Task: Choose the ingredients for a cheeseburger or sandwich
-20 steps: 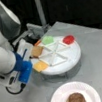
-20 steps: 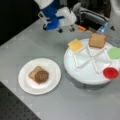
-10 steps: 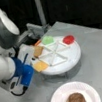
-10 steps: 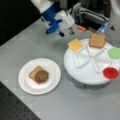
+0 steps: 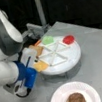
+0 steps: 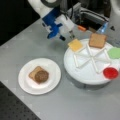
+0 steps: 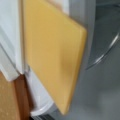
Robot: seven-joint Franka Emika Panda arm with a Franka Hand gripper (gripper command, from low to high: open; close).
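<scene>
beside cheese square (image 6: 75,45), claw (image 6: 71,35)

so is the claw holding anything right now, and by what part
No, nothing. The claw is at the cheese square on the divided tray, but no hold on it shows.

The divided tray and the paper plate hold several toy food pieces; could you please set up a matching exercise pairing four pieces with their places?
Things:
1. cheese square
2. patty
3. red disc
4. green piece

Places:
A. on the bread on the paper plate
B. tray compartment nearest the claw
C. tray's right edge, above the red piece
D. tray's lower right compartment

Pairs: 1-B, 2-A, 3-D, 4-C
</scene>
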